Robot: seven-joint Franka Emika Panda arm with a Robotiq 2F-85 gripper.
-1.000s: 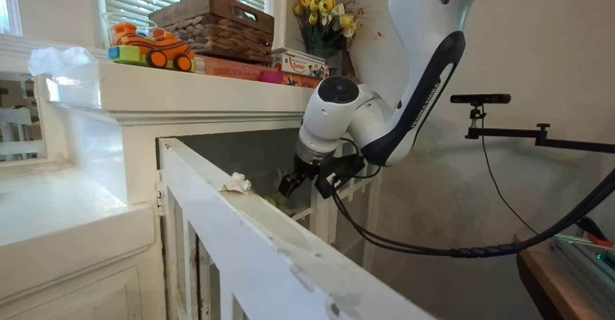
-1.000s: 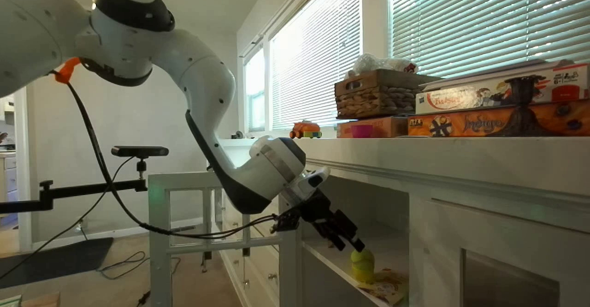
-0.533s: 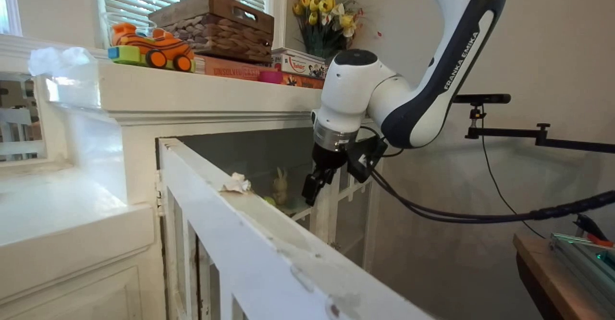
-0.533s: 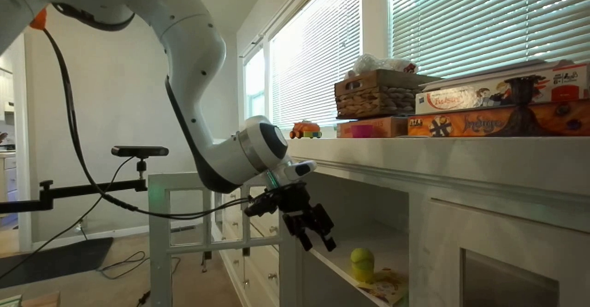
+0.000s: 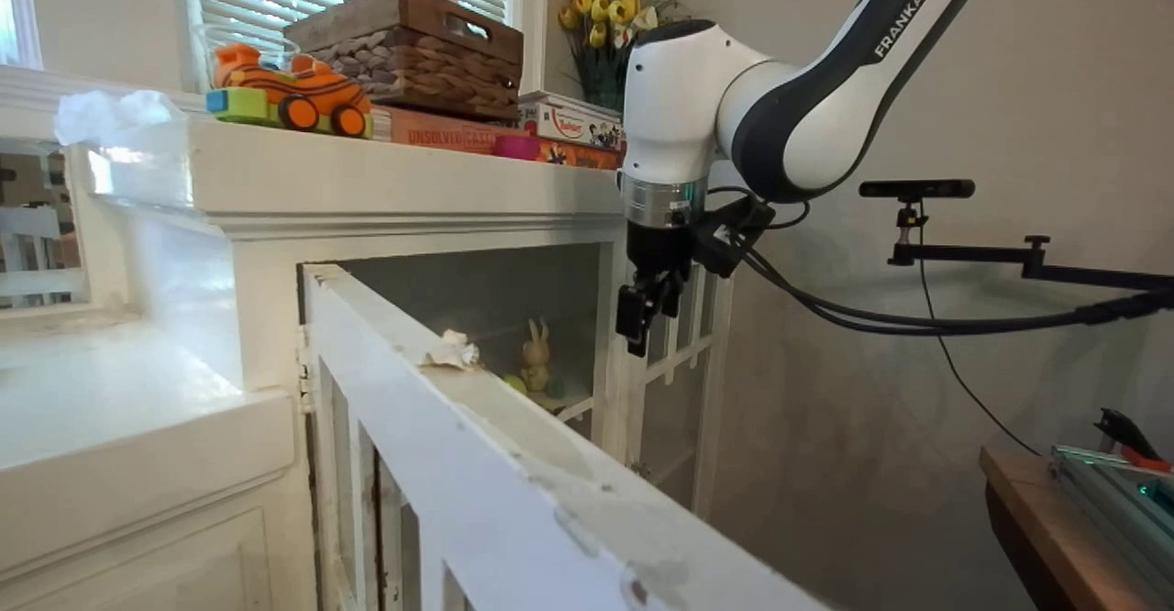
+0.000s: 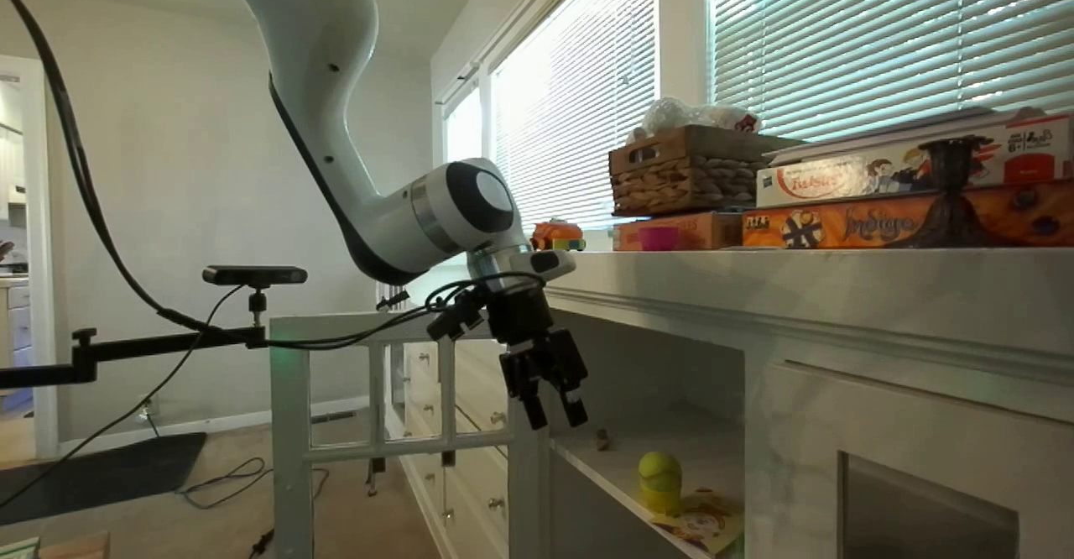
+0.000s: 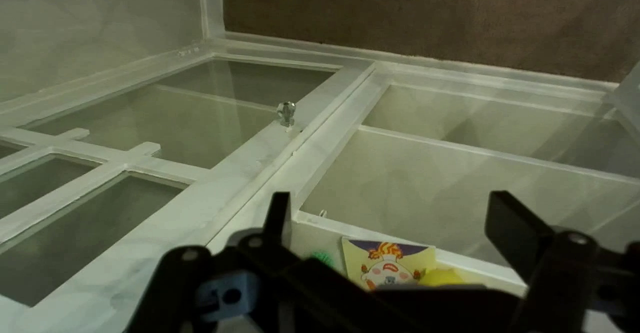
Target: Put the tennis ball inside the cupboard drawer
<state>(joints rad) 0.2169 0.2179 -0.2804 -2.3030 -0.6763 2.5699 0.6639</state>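
Note:
The tennis ball (image 6: 660,467) rests on top of a yellow cup-like thing (image 6: 661,498), on the shelf of the cupboard drawer (image 6: 705,437). Only a sliver of the ball (image 5: 515,383) shows past the white door in an exterior view. My gripper (image 6: 556,419) hangs in front of the compartment opening, higher than the ball and apart from it. Its fingers point down, spread wide, with nothing between them. In the wrist view the gripper (image 7: 392,200) is likewise open. A yellow shape (image 7: 442,277) there is partly hidden by the gripper; whether ball or cup I cannot tell.
A white glass-paned door (image 6: 289,433) swings out beside the opening. On the shelf are a rabbit figure (image 5: 537,356), a picture card (image 7: 390,265) and a green spiky thing (image 7: 322,258). The wicker basket (image 6: 692,173) and toy truck (image 6: 556,236) stand on the cabinet top.
My gripper has risen and pulled back out of the compartment, away from the ball, staying open. The rabbit figure has come into sight behind it. The ball has kept its place.

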